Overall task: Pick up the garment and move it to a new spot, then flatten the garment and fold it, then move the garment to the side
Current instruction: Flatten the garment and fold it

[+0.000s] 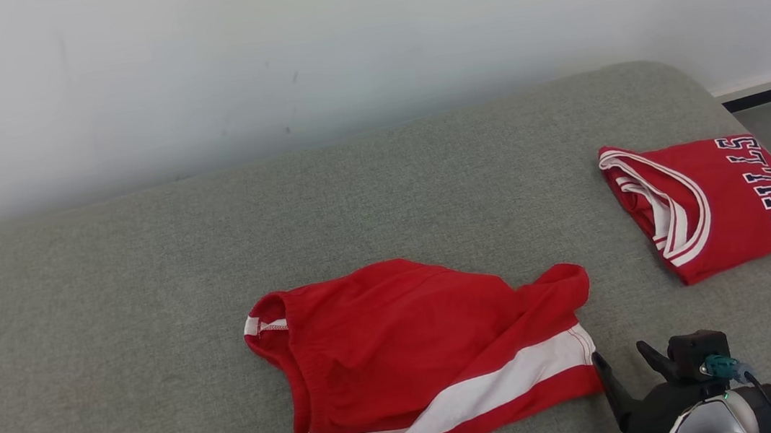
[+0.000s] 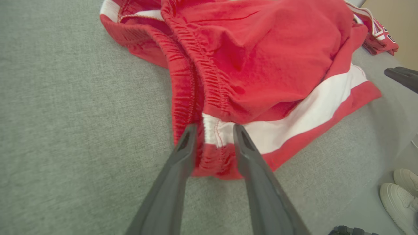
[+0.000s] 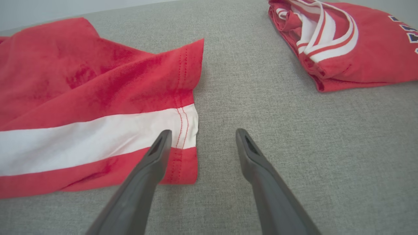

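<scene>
Left gripper (image 2: 214, 130), jaws apart astride the waistband corner of the red shorts (image 1: 407, 345) lying rumpled on the grey surface (image 1: 113, 313), may pinch just one layer, while the wide-open right gripper (image 3: 202, 133) beside the hem could miss.

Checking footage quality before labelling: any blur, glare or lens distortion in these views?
Head view: soft, even light, no glare, red shorts sharp. Left wrist view: wide-angle bending at the edges, left tool slightly soft up close. Right wrist view: crisp stitching, faint shadow under the folded jersey.
</scene>
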You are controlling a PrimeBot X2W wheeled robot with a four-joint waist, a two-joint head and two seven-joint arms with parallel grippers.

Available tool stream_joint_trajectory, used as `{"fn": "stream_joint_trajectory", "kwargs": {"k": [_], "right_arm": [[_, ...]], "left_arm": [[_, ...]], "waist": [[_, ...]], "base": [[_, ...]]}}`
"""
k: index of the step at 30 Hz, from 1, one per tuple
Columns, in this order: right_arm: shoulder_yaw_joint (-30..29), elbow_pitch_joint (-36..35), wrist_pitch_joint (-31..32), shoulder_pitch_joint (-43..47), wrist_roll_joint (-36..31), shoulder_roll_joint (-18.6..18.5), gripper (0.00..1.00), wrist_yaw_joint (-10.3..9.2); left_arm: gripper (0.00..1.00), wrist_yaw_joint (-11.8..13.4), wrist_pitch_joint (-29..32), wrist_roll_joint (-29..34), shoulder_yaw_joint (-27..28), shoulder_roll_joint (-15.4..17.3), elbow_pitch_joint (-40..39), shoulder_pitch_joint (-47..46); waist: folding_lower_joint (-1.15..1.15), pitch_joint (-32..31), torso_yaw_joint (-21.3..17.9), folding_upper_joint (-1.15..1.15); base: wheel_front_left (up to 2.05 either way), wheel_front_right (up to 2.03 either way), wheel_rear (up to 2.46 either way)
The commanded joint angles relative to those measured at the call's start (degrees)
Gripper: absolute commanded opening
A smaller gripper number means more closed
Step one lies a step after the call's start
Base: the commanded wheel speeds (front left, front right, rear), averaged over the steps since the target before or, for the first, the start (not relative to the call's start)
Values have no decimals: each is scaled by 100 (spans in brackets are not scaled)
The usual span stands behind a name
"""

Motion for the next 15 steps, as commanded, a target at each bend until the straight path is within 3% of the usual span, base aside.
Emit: {"fn": "stream_joint_trajectory", "kwargs": {"k": [1,2,3,15], "right_arm": [[29,72,-28,-74,54,1,100,-15],[35,121,-27,-95,78,-9,100,-15],[41,160,-21,-123,121,-12,100,-15],[318,689,545,-687,985,57,100,-15]], "left_arm": [[39,11,-38,-15,-14,0,64,-89],[12,11,-48,-17,-21,-6,93,-116],[0,13,-58,-14,-27,-7,117,-146],[0,51,-190,-38,-43,51,277,-391]], "waist": [[-1,19,-12,0],[-1,29,-15,0],[-1,46,-16,0],[-1,284,151,0]], "base": [[0,0,0],[0,0,0],[0,0,0],[0,0,0]]}}
